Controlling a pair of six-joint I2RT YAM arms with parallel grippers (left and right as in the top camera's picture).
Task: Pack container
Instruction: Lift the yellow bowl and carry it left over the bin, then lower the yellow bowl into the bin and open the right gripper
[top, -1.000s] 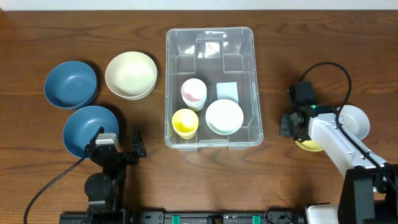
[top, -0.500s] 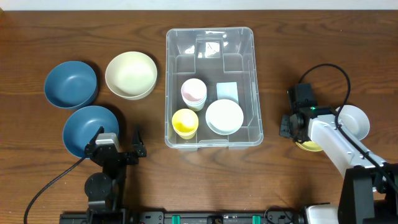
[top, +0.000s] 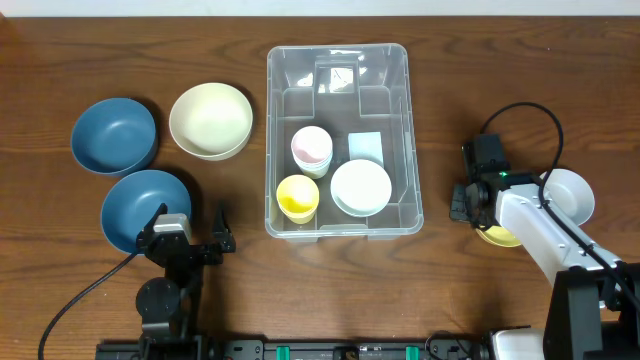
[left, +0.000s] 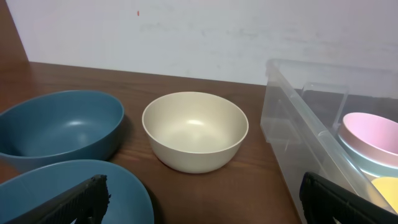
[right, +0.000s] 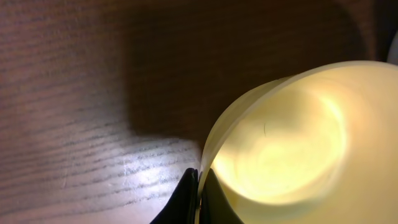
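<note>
The container (top: 338, 50), a large clear bin, stands mid-table and holds a pink-and-white cup (top: 311, 148), a yellow cup (top: 297, 196), a white dish (top: 361, 186) and a pale blue square (top: 365, 146). To its right, my right gripper (top: 478, 212) is shut on the rim of a pale yellow cup (top: 497, 235). In the right wrist view the fingertips (right: 198, 177) pinch the thin wall of that cup (right: 280, 143). My left gripper (left: 205, 208) is open near the front left edge, holding nothing.
A cream bowl (top: 210, 120) and two blue bowls (top: 114, 134) (top: 140, 205) lie left of the container. A white bowl (top: 570, 195) sits just right of the yellow cup. The right arm's cable (top: 530, 110) loops above it.
</note>
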